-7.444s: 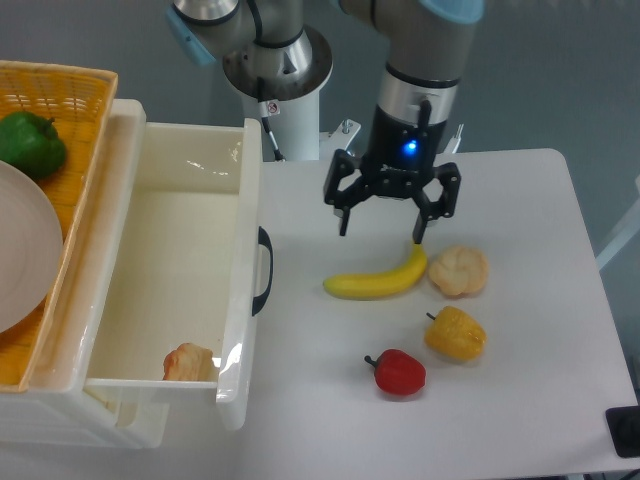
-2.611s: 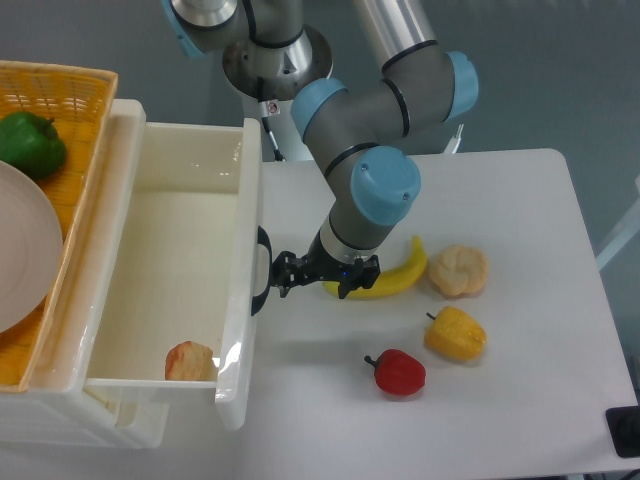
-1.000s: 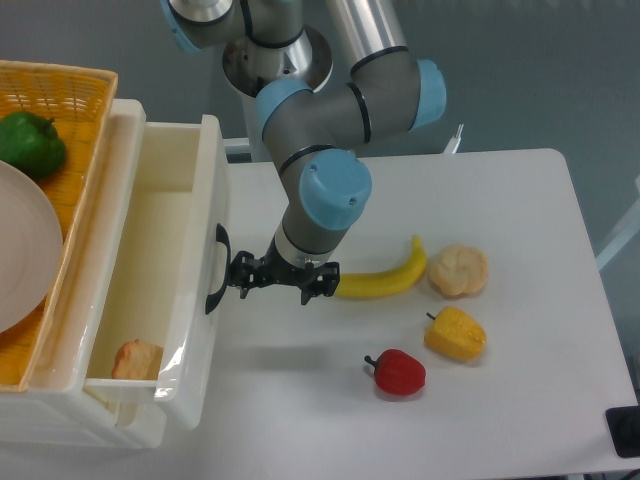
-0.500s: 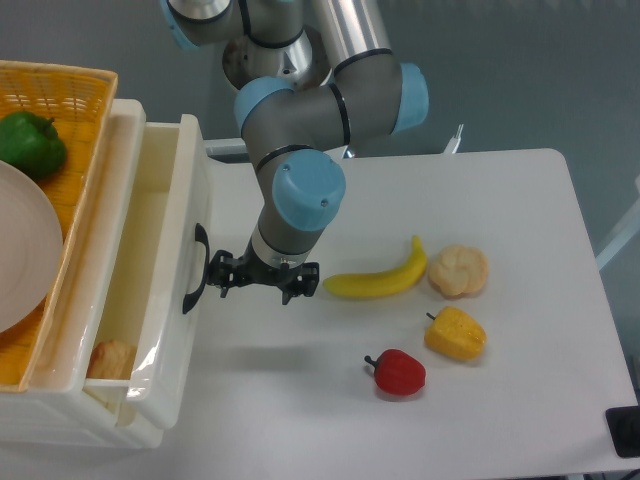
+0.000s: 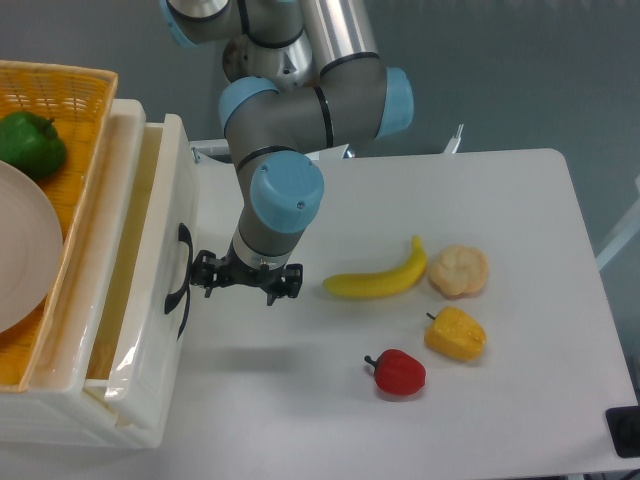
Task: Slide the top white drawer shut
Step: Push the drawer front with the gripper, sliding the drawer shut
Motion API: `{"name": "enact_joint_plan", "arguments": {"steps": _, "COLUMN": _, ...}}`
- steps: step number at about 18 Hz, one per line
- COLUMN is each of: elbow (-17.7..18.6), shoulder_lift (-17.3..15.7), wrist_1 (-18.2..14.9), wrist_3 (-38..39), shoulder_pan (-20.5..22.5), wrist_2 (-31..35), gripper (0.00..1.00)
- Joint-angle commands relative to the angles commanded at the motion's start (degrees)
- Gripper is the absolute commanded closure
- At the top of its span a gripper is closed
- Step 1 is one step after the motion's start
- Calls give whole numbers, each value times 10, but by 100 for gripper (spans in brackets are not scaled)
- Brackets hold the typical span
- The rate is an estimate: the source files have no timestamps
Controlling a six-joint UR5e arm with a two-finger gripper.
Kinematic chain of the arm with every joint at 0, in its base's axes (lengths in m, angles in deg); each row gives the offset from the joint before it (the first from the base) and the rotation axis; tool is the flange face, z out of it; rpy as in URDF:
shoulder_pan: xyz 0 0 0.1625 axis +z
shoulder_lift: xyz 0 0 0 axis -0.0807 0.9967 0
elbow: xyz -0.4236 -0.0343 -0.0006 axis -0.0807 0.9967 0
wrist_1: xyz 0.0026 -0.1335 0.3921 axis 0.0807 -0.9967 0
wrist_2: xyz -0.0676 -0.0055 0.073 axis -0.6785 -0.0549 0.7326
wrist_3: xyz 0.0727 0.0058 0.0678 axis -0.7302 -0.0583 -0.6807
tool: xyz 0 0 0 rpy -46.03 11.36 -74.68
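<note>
Glossy plastic drawer (image 5: pixel 165 240) looks light, stiff and slippery, so push flat beside the handle (image 5: pixel 180 280). End effector (image 5: pixel 246 279) there, grip unclear.

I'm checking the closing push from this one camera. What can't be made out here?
- Contact: the gripper sits at the drawer's handle, but its fingers are too small and dark against it to tell open, shut or touching.
- Drawer contents: the narrow gap left hides the inside.
- Plate and basket: cut off by the left edge.
- Lower drawer front: hidden below the top one.
</note>
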Motion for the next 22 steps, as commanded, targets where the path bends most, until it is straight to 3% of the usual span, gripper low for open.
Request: {"name": "enact_joint_plan", "arguments": {"steps": 22, "elbow": -5, "shoulder_lift": 0, "wrist_1": 0, "wrist_3": 4, "shoulder_pan": -19, "wrist_2": -1, "gripper": 0}}
